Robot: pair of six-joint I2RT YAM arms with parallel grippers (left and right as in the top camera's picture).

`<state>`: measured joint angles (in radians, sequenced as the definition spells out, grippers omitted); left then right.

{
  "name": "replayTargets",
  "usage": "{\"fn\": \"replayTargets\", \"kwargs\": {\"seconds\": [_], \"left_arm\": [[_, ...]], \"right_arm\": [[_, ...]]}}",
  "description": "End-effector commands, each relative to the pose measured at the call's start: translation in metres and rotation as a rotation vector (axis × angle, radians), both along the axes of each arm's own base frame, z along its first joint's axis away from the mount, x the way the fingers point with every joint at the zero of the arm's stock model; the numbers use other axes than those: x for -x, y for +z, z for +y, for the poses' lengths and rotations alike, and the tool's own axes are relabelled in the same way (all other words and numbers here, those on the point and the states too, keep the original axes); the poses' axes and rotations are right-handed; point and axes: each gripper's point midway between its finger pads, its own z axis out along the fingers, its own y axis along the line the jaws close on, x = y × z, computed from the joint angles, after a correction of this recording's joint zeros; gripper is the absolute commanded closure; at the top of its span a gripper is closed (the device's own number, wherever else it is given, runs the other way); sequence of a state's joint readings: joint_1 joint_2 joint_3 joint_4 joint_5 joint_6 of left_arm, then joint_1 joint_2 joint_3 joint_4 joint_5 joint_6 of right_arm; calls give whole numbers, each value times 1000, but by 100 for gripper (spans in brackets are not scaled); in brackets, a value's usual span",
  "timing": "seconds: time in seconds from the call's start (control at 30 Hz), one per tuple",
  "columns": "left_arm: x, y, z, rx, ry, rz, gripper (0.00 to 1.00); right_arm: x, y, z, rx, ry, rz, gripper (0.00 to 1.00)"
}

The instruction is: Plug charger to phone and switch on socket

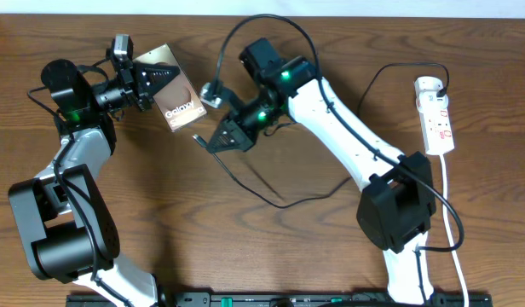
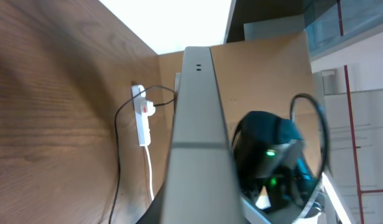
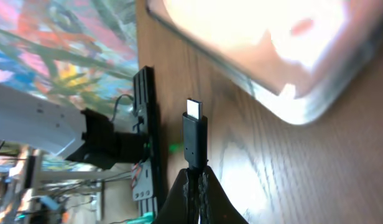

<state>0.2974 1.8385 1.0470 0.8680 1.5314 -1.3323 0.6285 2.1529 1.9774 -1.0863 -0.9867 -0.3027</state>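
Charger (image 3: 194, 140) connector stood pinched between the right gripper's (image 3: 195, 180) closed fingers, its tip near the phone (image 1: 173, 95) but not touching. Glare washed out the phone's corner there. Left gripper (image 1: 146, 83) clamped the tilted phone's edge, fingers hidden. Socket (image 1: 436, 115) lay well apart, its switches unreadable.
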Motion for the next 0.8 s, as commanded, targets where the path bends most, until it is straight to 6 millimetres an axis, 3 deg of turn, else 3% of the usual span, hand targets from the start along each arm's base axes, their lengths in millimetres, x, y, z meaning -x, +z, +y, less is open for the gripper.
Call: {"fn": "replayTargets", "kwargs": {"seconds": [0.0,0.3,0.77], "left_arm": [[2,13,-1,-13,-31,-42,93],[1,13,-1,-20,-23,-61,93],[-8,14,4,-40,39,-106,93]], "right_arm": [[-6,12,8,20,-63,8,99],[-14,18,15,29,-157,107,99],[-15,22,14,45,-191,125,99]]}}
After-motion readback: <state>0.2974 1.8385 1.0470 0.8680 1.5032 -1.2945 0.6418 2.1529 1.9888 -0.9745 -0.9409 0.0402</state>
